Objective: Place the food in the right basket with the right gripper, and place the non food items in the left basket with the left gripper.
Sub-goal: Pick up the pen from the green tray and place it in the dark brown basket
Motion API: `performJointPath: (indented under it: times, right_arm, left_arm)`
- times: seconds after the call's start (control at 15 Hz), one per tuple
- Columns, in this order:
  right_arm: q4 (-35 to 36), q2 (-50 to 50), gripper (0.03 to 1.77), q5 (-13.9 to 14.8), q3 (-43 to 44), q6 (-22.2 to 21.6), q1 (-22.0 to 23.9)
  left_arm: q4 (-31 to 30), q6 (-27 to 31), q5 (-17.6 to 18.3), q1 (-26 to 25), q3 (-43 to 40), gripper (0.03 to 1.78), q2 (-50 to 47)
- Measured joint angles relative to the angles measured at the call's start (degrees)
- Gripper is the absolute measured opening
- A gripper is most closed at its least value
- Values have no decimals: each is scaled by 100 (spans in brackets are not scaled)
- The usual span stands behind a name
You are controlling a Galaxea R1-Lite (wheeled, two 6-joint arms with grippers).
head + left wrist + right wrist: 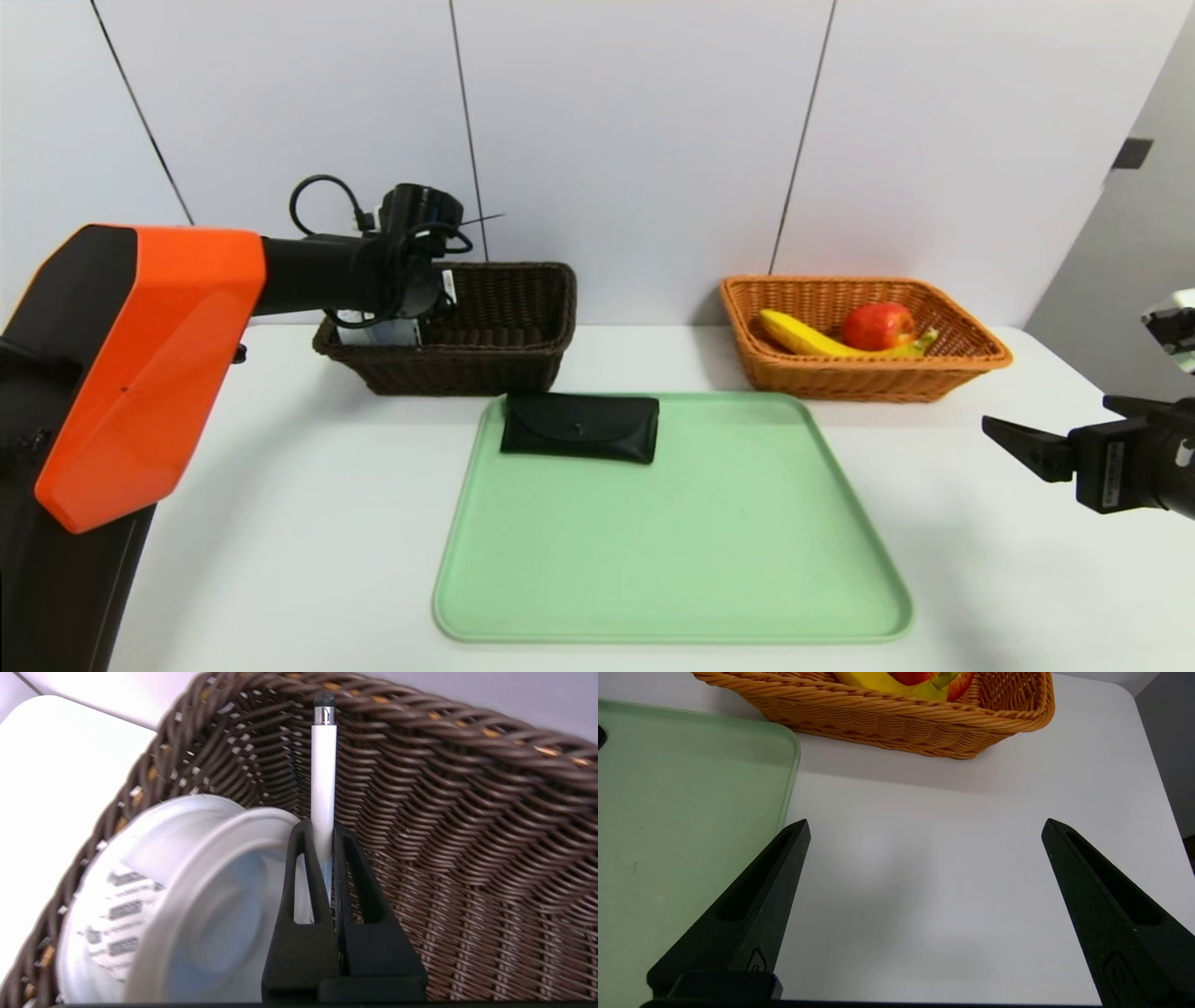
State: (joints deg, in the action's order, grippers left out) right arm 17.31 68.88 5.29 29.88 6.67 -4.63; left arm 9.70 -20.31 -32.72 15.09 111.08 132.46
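Robot test lab setting: bare white counter (308, 523) against plain white panelled wall (635, 131); staged props only, a green tray (672, 560) between two wicker baskets (523, 327); no household clutter.

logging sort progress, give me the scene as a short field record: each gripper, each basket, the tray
left gripper: inside the dark brown basket, fingers shut on the white pen
dark brown basket contents: white spool, beside the pen
right gripper: fingers open, holding nothing, over the bare table at the tray's right
orange basket: holds the banana and the apple
green tray: only the black pouch, near its far left corner
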Motion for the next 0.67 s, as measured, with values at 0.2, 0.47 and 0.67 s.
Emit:
performJointPath:
  times: [0.2, 0.47, 0.67]
  right_arm:
    - [-4, -11, 171, 2, -12, -4, 0]
    - [-1, -17, 171, 2, -26, -9, 1]
    - [-4, -22, 171, 2, -26, -69, 9]
  left_arm:
    - [-6, -5, 22, 32, 2, 7, -35]
    - [7, -9, 43, 144, -69, 7, -105]
    - [5, -5, 69, 218, -194, 32, -184]
